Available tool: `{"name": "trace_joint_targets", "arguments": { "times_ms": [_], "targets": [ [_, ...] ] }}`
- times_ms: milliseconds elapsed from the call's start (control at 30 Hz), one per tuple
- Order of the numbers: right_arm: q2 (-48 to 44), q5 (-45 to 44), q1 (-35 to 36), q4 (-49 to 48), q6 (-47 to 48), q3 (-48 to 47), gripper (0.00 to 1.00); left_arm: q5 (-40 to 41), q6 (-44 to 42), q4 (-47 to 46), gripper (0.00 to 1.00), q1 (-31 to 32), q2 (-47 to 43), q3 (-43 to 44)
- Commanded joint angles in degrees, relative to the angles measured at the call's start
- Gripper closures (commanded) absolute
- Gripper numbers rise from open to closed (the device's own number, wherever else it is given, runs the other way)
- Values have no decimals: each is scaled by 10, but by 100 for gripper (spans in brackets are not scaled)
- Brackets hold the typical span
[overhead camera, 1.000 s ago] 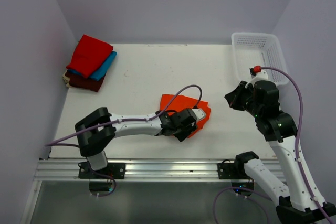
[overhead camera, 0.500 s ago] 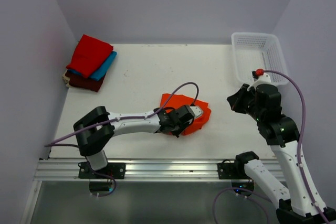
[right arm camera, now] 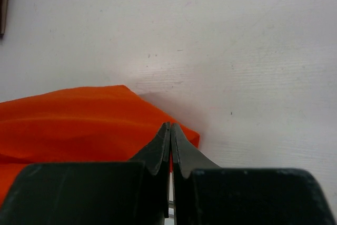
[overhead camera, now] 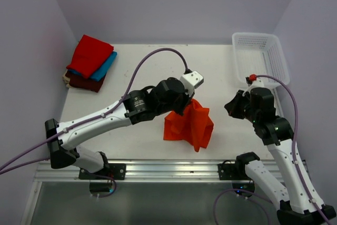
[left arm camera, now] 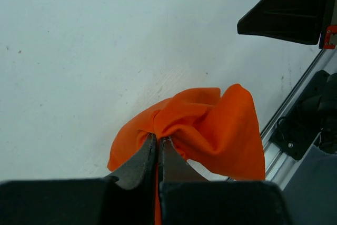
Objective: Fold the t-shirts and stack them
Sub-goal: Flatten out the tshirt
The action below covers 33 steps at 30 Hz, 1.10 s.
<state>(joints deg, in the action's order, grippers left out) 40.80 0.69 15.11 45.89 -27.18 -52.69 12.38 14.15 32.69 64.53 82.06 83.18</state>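
1. The left gripper has its jaws pinched tight on a small bunch of the bright orange cloth t-shirt, which hangs crumpled at the centre of the top view. With so little cloth in the pinch, the shirt may slip free.
2. Hanging bunched, the shirt may land rumpled and lose any neat fold.
3. The right gripper sits at centre right with its fingers pressed together on nothing, apart from the shirt, so it gives no support.
4. A careless landing could knock askew the stack of folded red, turquoise and maroon t-shirts at upper left.
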Motion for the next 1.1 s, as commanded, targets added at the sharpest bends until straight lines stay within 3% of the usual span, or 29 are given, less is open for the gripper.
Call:
{"name": "trace_joint_targets", "arguments": {
  "times_ms": [0, 167, 333, 433, 700, 933, 967, 1033, 1067],
  "targets": [
    [-3, 62, 2, -14, 20, 7, 100, 15, -9, 50, 100, 2, -8, 37],
    [5, 125, 2, -27, 34, 20, 100, 72, -62, 43, 100, -13, 21, 71],
    [-7, 118, 2, -25, 30, 23, 100, -21, -82, -68, 100, -126, 74, 35],
    [-14, 115, 2, -25, 27, 22, 100, -48, -95, -120, 100, -149, 129, 39],
    [-14, 131, 2, -40, 12, 42, 100, -121, -137, -122, 100, -179, 379, 230],
    [-4, 156, 2, -69, 1, 89, 100, -185, -117, -173, 99, -269, 488, 325],
    [-4, 153, 2, -73, 3, 91, 100, -186, -117, -168, 85, -274, 501, 342],
    [-1, 147, 2, -77, 5, 94, 100, -171, -115, -152, 44, -283, 529, 371],
    [2, 145, 2, -77, 9, 94, 100, -158, -107, -154, 0, -283, 528, 371]
  ]
}}
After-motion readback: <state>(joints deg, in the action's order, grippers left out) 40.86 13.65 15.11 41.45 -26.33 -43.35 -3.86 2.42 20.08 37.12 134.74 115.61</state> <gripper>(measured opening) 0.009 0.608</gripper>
